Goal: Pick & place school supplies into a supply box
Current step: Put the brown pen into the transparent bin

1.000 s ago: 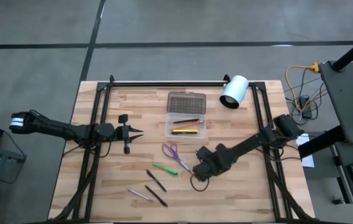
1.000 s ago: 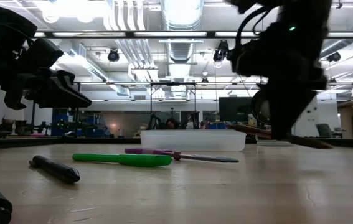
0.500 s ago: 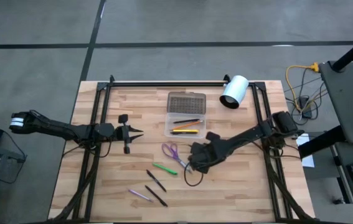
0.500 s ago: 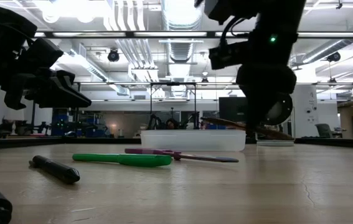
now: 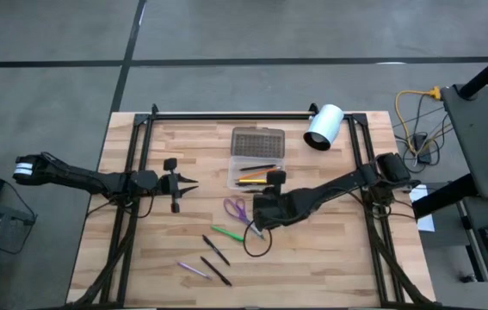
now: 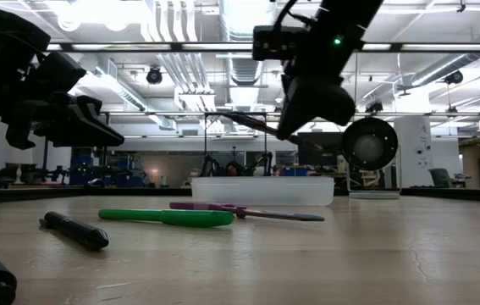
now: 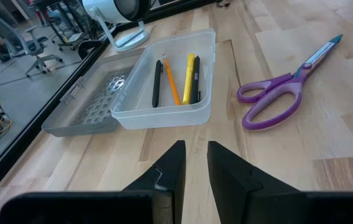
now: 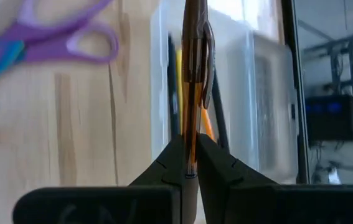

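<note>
- Tabletop (image 5: 166, 250): pale wood planks, visible grain and seams, black frame rails on the edges.
- Supply box (image 5: 278, 182) sits centre-far on the tabletop: clear plastic rectangular tray, hinged lid (image 5: 257, 141) flat open on its far side, grey with a dotted texture.
- Progress, my read: partly done. A few pens (black, orange, yellow) already lie in the box; one more is on its way.
- Right gripper (image 8: 190, 163) is just near-side of the box, above the tabletop, fingers clamped on a brown pen (image 8: 193, 74), a thin glossy stick with a clip, pointing toward the box.
- Left gripper (image 7: 192, 163) waits at the left, well apart from the box, fingers only slightly apart, holding nothing.
- Left to do: scissors (image 5: 242, 212), purple plastic handles, metal blades, lying flat near the box.
- Green marker (image 5: 225, 233), fatter smooth barrel, beside the scissors tip.
- Two black pens (image 5: 215, 251) and a thin purple pen (image 5: 194, 270) at the near side, all loose on the wood.
- So roughly half remains.
</note>
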